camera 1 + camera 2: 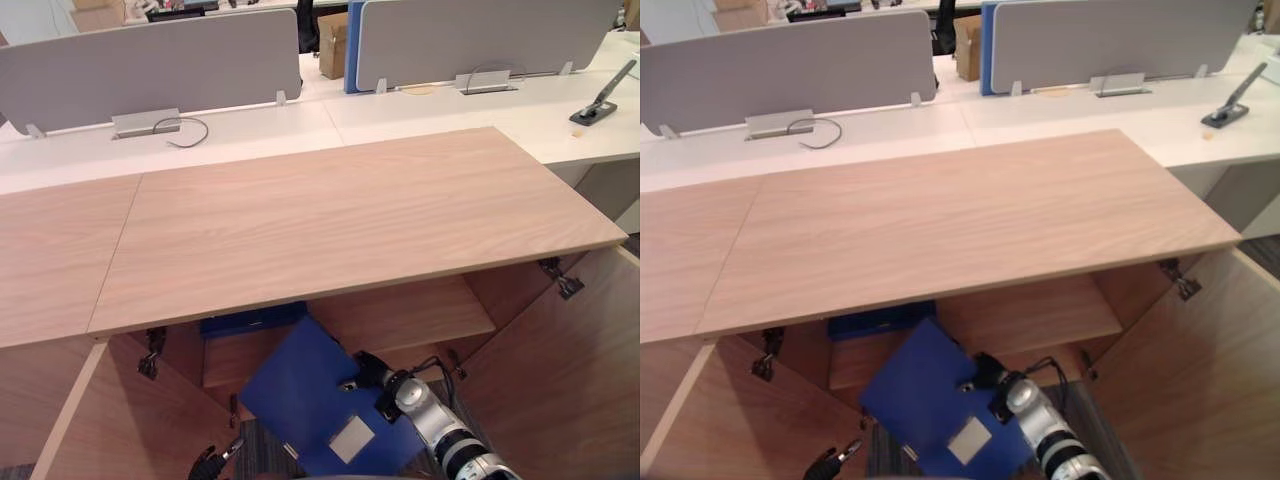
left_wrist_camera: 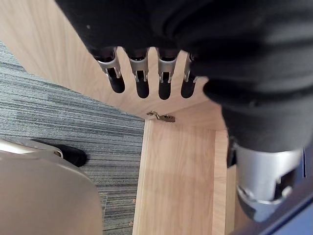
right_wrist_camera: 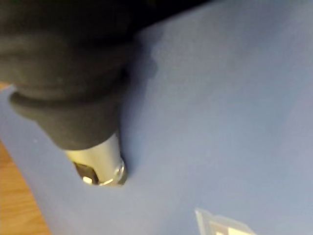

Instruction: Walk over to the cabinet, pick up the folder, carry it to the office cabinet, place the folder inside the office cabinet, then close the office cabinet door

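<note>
A blue folder [image 1: 300, 385] with a small label pocket hangs tilted in front of the open office cabinet, its upper corner at the mouth below the wooden top [image 1: 330, 220]. My right hand [image 1: 372, 372] is shut on the folder's right edge, and in the right wrist view its thumb [image 3: 98, 166] presses flat against the blue cover [image 3: 220, 98]. My left hand [image 1: 208, 463] hangs low beside the folder's lower left corner, near the left door. Its fingers [image 2: 142, 81] are straight and hold nothing.
Both cabinet doors stand wide open, left door [image 1: 120, 420] and right door [image 1: 570, 370]. Inside are a wooden shelf [image 1: 400, 315] and another blue item [image 1: 250, 322]. Behind the cabinet is a white desk [image 1: 440, 110] with grey dividers. Grey carpet [image 2: 58, 112] covers the floor.
</note>
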You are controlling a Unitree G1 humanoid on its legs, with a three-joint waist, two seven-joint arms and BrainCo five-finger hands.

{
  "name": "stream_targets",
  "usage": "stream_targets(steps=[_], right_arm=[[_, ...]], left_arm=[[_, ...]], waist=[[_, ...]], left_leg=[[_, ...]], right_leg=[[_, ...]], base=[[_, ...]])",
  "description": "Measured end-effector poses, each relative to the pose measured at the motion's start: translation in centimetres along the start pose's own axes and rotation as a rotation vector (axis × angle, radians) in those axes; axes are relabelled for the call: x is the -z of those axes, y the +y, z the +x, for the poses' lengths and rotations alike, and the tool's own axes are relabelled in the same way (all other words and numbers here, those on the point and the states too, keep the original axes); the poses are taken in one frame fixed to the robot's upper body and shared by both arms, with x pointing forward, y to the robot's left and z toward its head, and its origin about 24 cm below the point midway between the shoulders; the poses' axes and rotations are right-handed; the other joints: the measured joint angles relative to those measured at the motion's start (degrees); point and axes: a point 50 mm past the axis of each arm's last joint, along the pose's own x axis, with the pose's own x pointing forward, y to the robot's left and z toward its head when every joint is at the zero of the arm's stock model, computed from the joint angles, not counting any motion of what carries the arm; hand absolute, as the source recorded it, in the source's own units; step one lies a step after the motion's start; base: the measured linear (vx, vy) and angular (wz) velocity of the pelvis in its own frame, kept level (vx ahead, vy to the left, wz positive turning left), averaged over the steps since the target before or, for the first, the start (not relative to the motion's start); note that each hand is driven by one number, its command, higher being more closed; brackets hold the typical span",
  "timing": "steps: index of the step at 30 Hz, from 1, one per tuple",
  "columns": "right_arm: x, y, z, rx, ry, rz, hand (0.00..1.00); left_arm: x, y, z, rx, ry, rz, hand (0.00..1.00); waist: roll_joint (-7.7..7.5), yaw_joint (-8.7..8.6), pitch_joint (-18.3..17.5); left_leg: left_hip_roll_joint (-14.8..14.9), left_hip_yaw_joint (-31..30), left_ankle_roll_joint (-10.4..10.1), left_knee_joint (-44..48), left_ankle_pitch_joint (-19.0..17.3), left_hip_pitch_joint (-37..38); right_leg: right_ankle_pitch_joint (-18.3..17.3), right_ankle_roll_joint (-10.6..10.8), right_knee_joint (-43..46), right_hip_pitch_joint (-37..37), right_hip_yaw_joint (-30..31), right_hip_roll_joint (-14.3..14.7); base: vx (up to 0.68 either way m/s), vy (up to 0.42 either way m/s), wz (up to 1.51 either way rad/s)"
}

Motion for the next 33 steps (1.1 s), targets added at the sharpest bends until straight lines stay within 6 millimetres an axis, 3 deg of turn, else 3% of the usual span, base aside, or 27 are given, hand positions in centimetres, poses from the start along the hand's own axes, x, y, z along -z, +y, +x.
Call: stream_targets(steps=[2,4,5,6,9,10,15,17,19,20,21,24,28,33], right_arm=[[-0.5,0.0,0.0,0.01,-0.027,0.057,1.0],[-0.9,0.1,0.0,0.022,-0.051,0.099,1.0],[-1.4,0.5,0.2,0.018,-0.07,0.122,1.0],[-1.4,0.7,0.2,0.012,-0.07,0.134,1.0],[0.2,0.3,-0.4,0.011,-0.023,0.109,1.0],[0.9,0.4,-0.7,0.005,-0.002,0.118,1.0],[2.8,0.4,-1.6,0.026,0.0,0.438,1.0],[3.4,-1.1,-1.9,0.113,-0.03,0.658,1.0],[3.8,-2.9,-2.3,0.254,-0.168,1.161,1.0],[3.7,-3.3,-2.4,0.291,-0.225,1.281,1.0],[3.1,-4.1,-2.3,0.35,-0.346,1.509,1.0],[2.6,-5.6,-2.4,0.45,-0.515,1.826,1.0],[3.2,-6.3,-2.3,0.594,-0.519,1.988,1.0],[1.8,-7.2,-0.6,0.659,-0.404,2.041,1.0]], left_arm=[[-0.4,-0.1,0.1,0.002,-0.012,0.016,0.0],[-0.7,0.3,0.1,-0.008,-0.025,0.043,0.0],[-1.2,1.1,0.2,-0.024,-0.043,0.067,0.0],[-1.4,1.5,0.2,-0.038,-0.047,0.074,0.0],[-0.4,0.4,0.0,-0.03,-0.02,0.038,0.0],[-0.2,0.3,0.0,-0.032,-0.014,0.032,0.0],[0.3,0.9,0.0,-0.057,0.007,-0.01,0.0],[0.5,1.0,-0.1,-0.06,0.015,-0.018,0.0],[0.8,1.1,-0.1,-0.069,0.022,-0.04,0.0],[0.9,1.2,-0.2,-0.076,0.025,-0.051,0.0],[1.1,1.4,-0.2,-0.093,0.029,-0.077,0.0],[1.2,1.4,-0.3,-0.116,0.032,-0.119,0.0],[1.5,1.6,-0.4,-0.142,0.041,-0.139,0.0],[1.6,1.7,-0.5,-0.157,0.041,-0.181,0.0]], waist=[[-0.12,-0.22,1.5],[-1.27,-0.34,1.6],[-3.99,-0.23,1.8],[-5.06,0.86,1.7],[-1.59,0.17,1.1],[-1.11,0.2,0.8],[-1.78,0.33,0.5],[-1.72,0.25,0.3],[-1.71,0.26,0.0],[-1.72,0.26,-0.2],[-1.78,0.25,-0.5],[-1.8,0.29,-0.8],[-1.92,0.82,-0.7],[-2.18,2.35,-0.6]], left_leg=[[1.2,-0.5,-0.1,0.0,-0.1,1.4],[1.3,-0.7,-1.6,0.0,-1.1,1.9],[-0.2,-1.2,-2.7,-0.1,-2.2,2.5],[-0.9,-1.2,-3.5,-0.4,-4.0,3.4],[2.8,-2.3,-4.8,0.6,-4.8,2.2],[3.9,-2.7,-5.3,0.7,-4.9,1.5],[5.8,-3.8,-6.4,0.0,-4.8,1.1],[5.6,-4.3,-6.4,-0.1,-4.8,1.2],[5.1,-5.5,-6.4,-0.1,-4.8,1.2],[5.1,-5.6,-6.4,-0.1,-4.8,1.2],[5.0,-5.8,-6.4,-0.1,-4.8,1.4],[4.8,-6.9,-6.4,-0.1,-4.8,1.6],[4.7,-8.6,-6.4,-0.1,-4.8,2.6],[4.5,-10.0,-6.6,2.6,-5.4,0.5]], right_leg=[[-1.5,3.0,-10.4,1.2,1.0,2.6],[1.4,6.5,-23.3,2.4,3.3,5.2],[9.6,6.7,-27.8,2.2,4.4,5.1],[6.3,9.4,-29.8,3.4,3.0,4.7],[9.1,8.1,-37.6,7.1,0.6,9.7],[10.2,7.5,-40.4,8.2,-0.3,11.4],[13.0,6.8,-47.3,11.3,-2.6,14.5],[14.1,7.0,-49.5,12.6,-3.4,14.6],[15.0,7.3,-51.6,14.2,-4.3,14.7],[15.0,7.3,-51.6,14.3,-4.4,14.7],[15.0,7.3,-51.6,14.5,-4.4,14.7],[15.0,7.3,-51.7,15.3,-5.4,14.4],[15.0,7.3,-52.0,17.3,-6.6,14.3],[14.8,7.4,-52.0,17.5,-7.3,14.2]], base=[[0.11,-0.06,0.14],[0.11,-0.14,0.14],[0.11,-0.257,-0.05],[0.07,-0.194,-0.17],[0.04,-0.183,0.01],[0.02,-0.103,0.03],[0.05,-0.084,0.11],[0.06,0.018,0.13],[0.07,0.045,0.18],[0.07,0.051,0.11],[0.05,0.04,0.02],[0.04,0.042,0.16],[-0.01,0.032,0.21],[-0.09,0.001,0.11]])
